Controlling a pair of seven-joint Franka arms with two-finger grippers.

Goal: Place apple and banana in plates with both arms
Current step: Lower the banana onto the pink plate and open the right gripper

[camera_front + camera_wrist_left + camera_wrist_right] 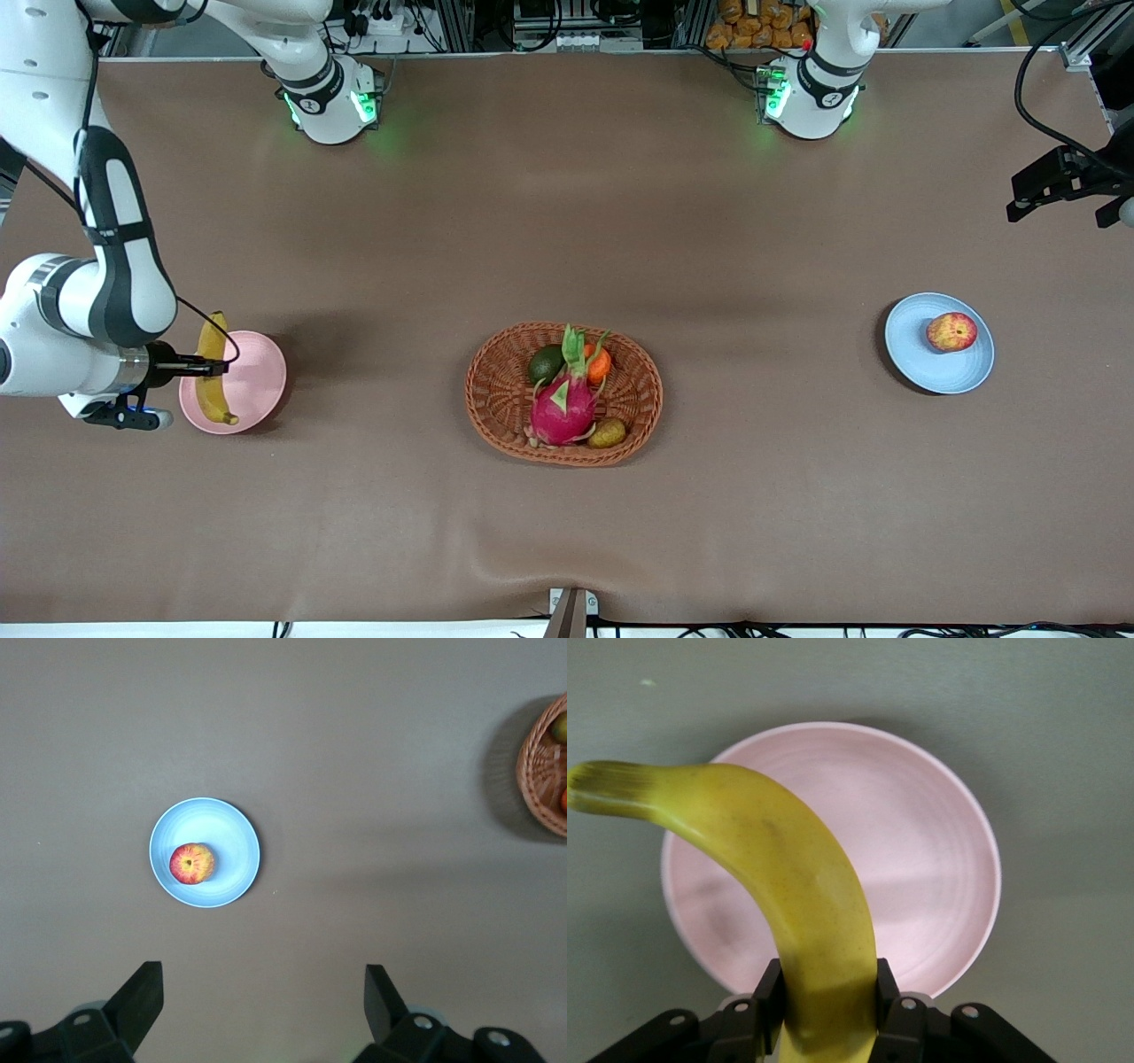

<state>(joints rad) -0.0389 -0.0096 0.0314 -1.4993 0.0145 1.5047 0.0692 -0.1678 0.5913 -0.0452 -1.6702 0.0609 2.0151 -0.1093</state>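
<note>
The red and yellow apple lies on the pale blue plate toward the left arm's end of the table. My left gripper is open and empty, up in the air above the table near that plate. Its wrist view shows the gripper, the apple and the blue plate far below. My right gripper is shut on the yellow banana and holds it over the pale pink plate. The right wrist view shows the gripper clamping the banana above the pink plate.
A brown wicker basket stands mid-table between the plates, holding a magenta dragon fruit, an orange fruit, an avocado and a small brownish fruit. The basket's edge shows in the left wrist view.
</note>
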